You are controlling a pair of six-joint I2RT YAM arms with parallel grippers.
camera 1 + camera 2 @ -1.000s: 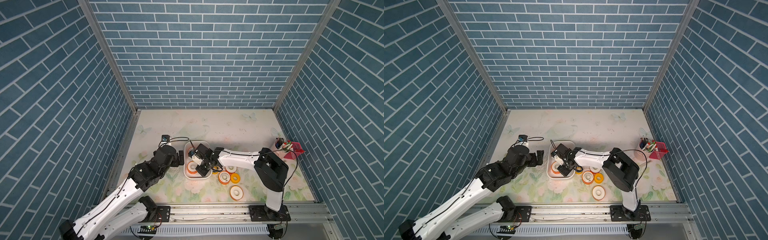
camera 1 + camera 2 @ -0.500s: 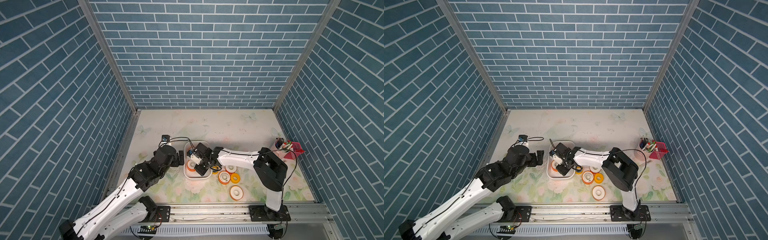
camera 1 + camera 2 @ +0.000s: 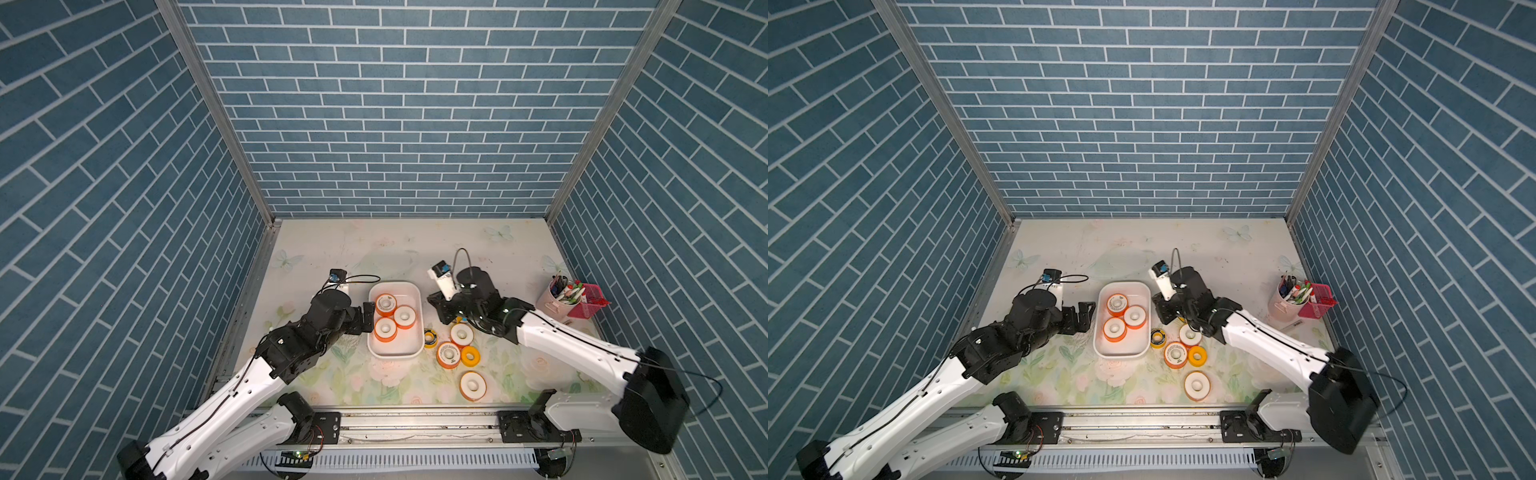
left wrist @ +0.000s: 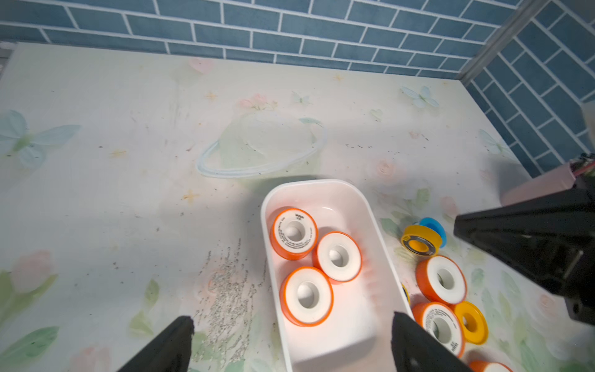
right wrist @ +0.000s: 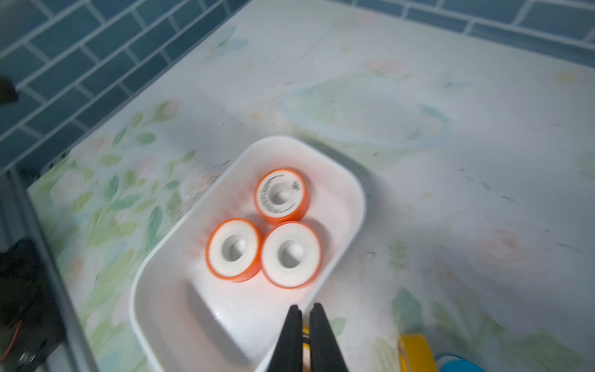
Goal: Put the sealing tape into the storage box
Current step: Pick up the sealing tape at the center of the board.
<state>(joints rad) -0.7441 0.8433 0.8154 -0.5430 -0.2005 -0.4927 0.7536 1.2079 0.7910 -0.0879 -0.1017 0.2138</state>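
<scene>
My right gripper (image 5: 306, 314) is pinched shut on nothing, its tips hanging over the rim of the storage box (image 5: 360, 199), which holds three orange rolls (image 5: 283, 196). A yellow-black roll (image 3: 430, 336) lies just below those tips, beside the box wall. I'd say spread first, then descend straddling it, clear of the rim and the loose orange rolls (image 3: 460, 334) nearby. My left gripper (image 4: 291, 320) gapes empty, with the box just ahead and bare table beyond it.
</scene>
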